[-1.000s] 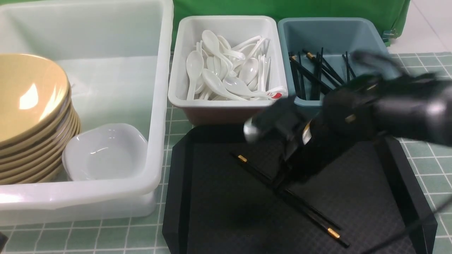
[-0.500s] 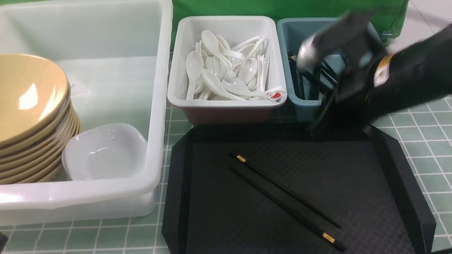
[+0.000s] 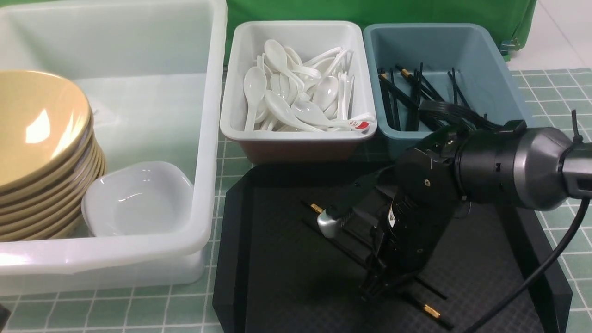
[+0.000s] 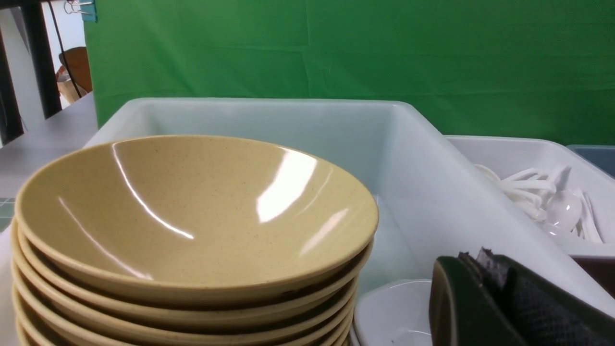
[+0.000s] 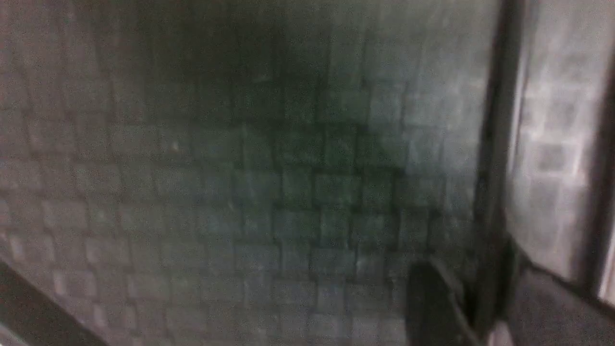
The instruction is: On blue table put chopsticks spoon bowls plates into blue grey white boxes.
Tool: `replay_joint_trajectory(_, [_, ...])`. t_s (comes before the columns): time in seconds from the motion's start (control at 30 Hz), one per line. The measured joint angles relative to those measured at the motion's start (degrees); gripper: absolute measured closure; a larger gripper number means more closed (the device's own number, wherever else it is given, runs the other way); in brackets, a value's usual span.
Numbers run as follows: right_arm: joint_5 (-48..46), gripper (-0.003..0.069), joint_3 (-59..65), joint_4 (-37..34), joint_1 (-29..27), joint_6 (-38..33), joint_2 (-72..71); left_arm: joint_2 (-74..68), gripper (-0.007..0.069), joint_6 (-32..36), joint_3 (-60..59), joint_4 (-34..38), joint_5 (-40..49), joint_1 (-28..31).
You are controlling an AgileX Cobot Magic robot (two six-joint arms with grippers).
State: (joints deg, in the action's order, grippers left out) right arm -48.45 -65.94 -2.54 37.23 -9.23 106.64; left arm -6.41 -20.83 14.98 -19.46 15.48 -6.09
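Down over the black tray [image 3: 273, 277] again comes the right gripper [image 5: 475, 269], which half a second ago is up beside the blue box [image 3: 502, 88]. Its fingers are spread, and in the blurred right wrist view a dark stick runs through the gap between them; whether they touch it, I cannot tell. Two black chopsticks lie slantwise on the tray, side by side and partly hidden under the gripper: the farther one [image 3: 317, 208] has its gold band toward the white box [image 3: 298, 135], the nearer one [image 3: 432, 311] has its band at the opposite end. More chopsticks [image 3: 414, 99] rest jumbled in the blue box. White spoons [image 3: 282, 111] are heaped in the white box, just beside it. To the left, the large translucent box [image 3: 115, 252] holds tilted, stacked tan bowls [image 3: 41, 134] — leaning toward its left side — with white plates [image 3: 138, 199] next to the stack. The left gripper [image 4: 480, 257] has its fingers pressed together, near the bowls and plates. Boxes and tray all sit on the gridded blue-green table [image 3: 148, 312].
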Motion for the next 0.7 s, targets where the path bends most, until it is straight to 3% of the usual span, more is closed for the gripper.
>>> replay_joint_trajectory(0.17, [0.43, 0.0580, -0.05, -5.96, 0.09, -5.34, -0.52, 0.00, 0.0620, 0.00, -0.06, 0.00, 0.00, 0.00])
replay_joint_trajectory(0.3, [2.48, 0.0580, 0.56, -7.95, 0.42, -6.39, -6.63, 0.00, 0.0620, 0.00, -0.06, 0.00, 0.00, 0.00])
replay_joint_trajectory(0.43, [7.94, 0.0580, 0.11, -5.65, -0.02, -6.71, -16.57, 0.00, 0.0620, 0.00, -0.06, 0.00, 0.00, 0.00])
replay_joint_trajectory(0.57, [31.15, 0.0580, -0.74, -0.07, -6.02, -7.12, -28.08, 0.00, 0.0620, 0.00, -0.06, -0.33, 0.00, 0.00])
replay_joint_trajectory(0.7, [51.35, 0.0580, -0.79, 0.70, -14.46, -5.73, -26.97, 0.00, 0.0620, 0.00, -0.06, -0.42, 0.00, 0.00])
